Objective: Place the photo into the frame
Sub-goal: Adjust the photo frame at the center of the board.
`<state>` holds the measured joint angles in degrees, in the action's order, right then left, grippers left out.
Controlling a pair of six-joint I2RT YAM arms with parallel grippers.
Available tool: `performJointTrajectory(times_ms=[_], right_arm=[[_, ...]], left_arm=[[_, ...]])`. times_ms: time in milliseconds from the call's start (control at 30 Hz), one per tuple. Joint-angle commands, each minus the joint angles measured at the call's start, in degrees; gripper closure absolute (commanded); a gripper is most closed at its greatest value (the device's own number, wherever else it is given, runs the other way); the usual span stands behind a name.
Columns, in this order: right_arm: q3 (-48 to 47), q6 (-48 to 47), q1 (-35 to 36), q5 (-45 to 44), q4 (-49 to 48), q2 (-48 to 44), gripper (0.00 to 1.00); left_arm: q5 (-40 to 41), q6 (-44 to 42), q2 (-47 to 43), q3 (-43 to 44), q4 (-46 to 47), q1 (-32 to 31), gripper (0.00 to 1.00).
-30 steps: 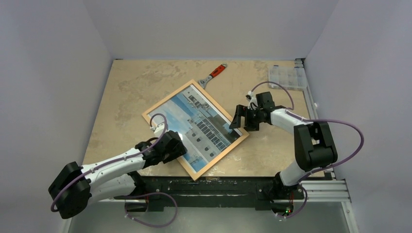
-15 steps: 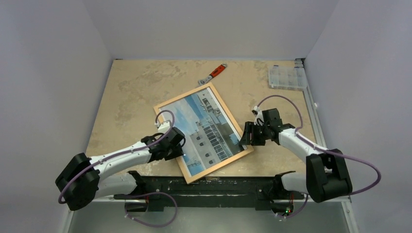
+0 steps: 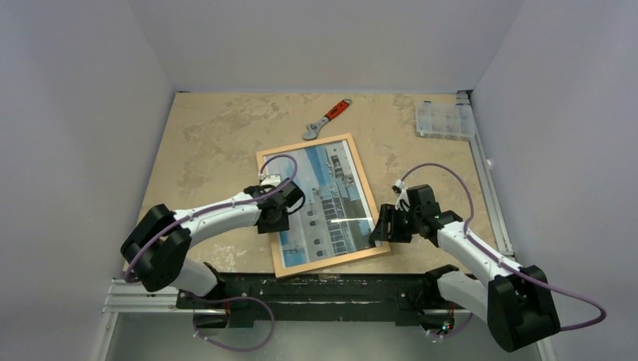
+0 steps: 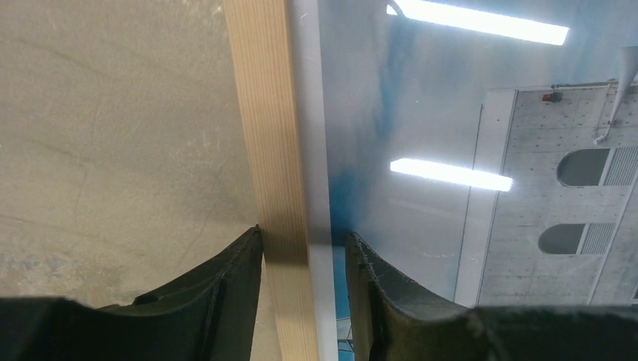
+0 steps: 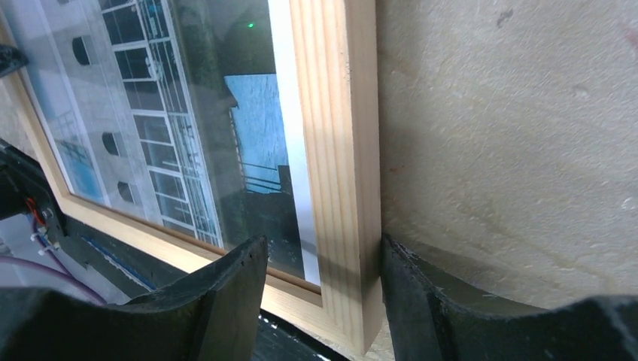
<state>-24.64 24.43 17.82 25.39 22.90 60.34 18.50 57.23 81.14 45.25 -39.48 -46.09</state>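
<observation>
Two grippers sit on the frame (image 3: 331, 262), one at each long side. From the top camera I see it lying flat on the table (image 3: 203, 135), near the front edge at the middle, with the photo (image 3: 331, 195) inside it, picture side up. The left gripper (image 3: 272, 219) is at its left rail and the right gripper (image 3: 378, 227) at its right rail, close to the near corner. A wrench (image 3: 326, 119) lies beyond the frame, and a clear box (image 3: 444, 120) sits at the far right.

On my left wrist camera, the left gripper (image 4: 305, 293) straddles the wood rail (image 4: 271, 150). Its jaws are narrow but not clamped: the outer finger touches the wood and the inner one sits over the photo (image 4: 451, 150).

On the right wrist camera, the right gripper (image 5: 323, 293) straddles the frame (image 5: 335, 135) the same way, slightly wider than the rail, beside the photo (image 5: 150, 113).
</observation>
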Motion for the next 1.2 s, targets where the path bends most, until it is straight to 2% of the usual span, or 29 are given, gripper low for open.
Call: performJointTrajectory(times_ms=[0,300,667,833,967,1167], right_arm=[[2.91,6.59,4.28,13.33,-2.29,-2.09,0.46],[4.08,11.41,10.89,13.04,-4.62,-4.65,0.42],[2.6,17.99,23.18,9.75,-13.09,-0.31,0.4],[0.92,18.6,25.24,7.53,-14.68,1.86,0.39],[-1.22,18.01,25.24,5.64,-13.13,0.93,0.37],[-3.73,17.19,25.23,4.55,-11.45,-0.34,0.26]], left_arm=[[-10.03,-1.91,6.23,9.69,14.45,-1.46,0.59],[-14.41,-2.52,13.67,16.72,16.79,-1.55,0.58],[-17.56,-4.07,18.65,22.18,16.58,-1.6,0.53],[-18.01,-4.77,20.48,24.66,15.27,-1.67,0.52],[-17.35,-5.34,18.56,23.99,14.83,-1.6,0.47],[-14.78,-4.36,7.79,18.24,12.93,-1.64,0.3]])
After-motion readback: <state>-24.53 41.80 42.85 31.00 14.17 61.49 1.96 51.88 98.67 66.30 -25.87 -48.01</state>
